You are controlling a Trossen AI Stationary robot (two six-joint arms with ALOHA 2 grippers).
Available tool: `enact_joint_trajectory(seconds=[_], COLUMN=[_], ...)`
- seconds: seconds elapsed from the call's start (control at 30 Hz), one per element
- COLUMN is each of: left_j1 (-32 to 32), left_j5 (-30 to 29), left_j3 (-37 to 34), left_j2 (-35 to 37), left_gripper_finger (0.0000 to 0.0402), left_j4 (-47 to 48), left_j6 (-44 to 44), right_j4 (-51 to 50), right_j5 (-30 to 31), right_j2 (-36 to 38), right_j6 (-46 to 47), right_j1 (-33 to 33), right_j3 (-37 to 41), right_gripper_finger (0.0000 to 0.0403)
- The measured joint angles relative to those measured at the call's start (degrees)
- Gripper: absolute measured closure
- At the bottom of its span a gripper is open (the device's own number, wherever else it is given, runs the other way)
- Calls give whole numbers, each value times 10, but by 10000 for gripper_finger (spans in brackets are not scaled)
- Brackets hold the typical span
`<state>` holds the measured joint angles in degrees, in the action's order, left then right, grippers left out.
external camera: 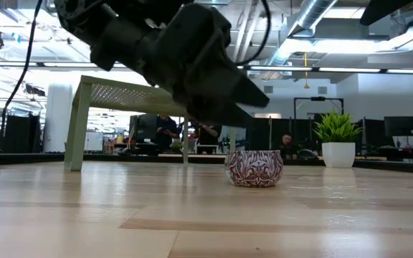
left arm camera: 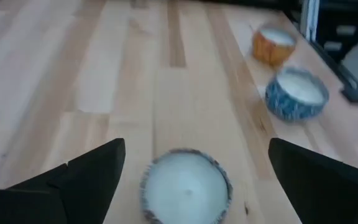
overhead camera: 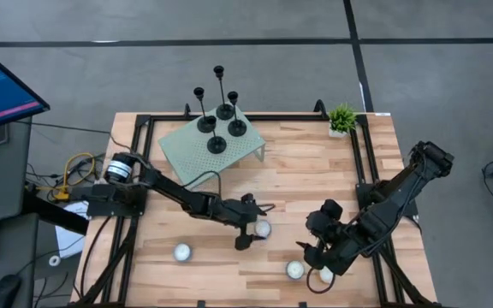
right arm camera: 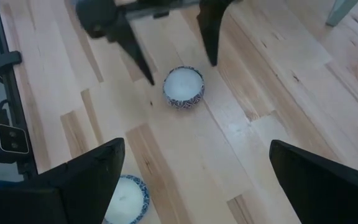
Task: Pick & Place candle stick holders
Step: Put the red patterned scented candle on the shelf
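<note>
Several black candle stick holders (overhead camera: pixel 219 111) stand on their disc bases on top of the pale green perforated stand (overhead camera: pixel 197 156) at the table's far side. No gripper is near them. My left gripper (overhead camera: pixel 255 233) is open and hovers low over a small patterned tealight candle (left arm camera: pixel 185 186), with one finger on either side of it and clear of it. The candle also shows in the low view (external camera: pixel 254 168). My right gripper (overhead camera: pixel 309 263) is open and empty near the front right, above the table.
Other tealight candles lie on the table: one front left (overhead camera: pixel 181 252), two by my right gripper (overhead camera: pixel 294 269) (overhead camera: pixel 323 275). A small potted plant (overhead camera: pixel 342 120) stands at the far right. A black frame (overhead camera: pixel 144 120) borders the table.
</note>
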<state>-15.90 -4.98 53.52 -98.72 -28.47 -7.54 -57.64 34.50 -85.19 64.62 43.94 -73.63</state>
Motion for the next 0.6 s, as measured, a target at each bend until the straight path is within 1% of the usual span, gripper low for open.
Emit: enact_joint_trajectory(seconds=[0.2,0.33,0.5,0.6], left_j1=[-14,-19,-18,-19], left_j5=[-3,-38,-42,-41], left_j3=[13,13,13,13], left_j2=[-33,-57,-86,-95], left_gripper_finger=[4,4,5,3], left_j4=[-3,-7,-41,-42], left_j6=[13,14,13,13], right_j4=[-1,-2,-2,-3], right_j5=[0,-1,-1,-2], right_j2=[0,0,0,0], right_j6=[10,10,10,10], right_j1=[0,1,1,1], right_j3=[0,0,0,0], right_gripper_finger=[13,13,13,13])
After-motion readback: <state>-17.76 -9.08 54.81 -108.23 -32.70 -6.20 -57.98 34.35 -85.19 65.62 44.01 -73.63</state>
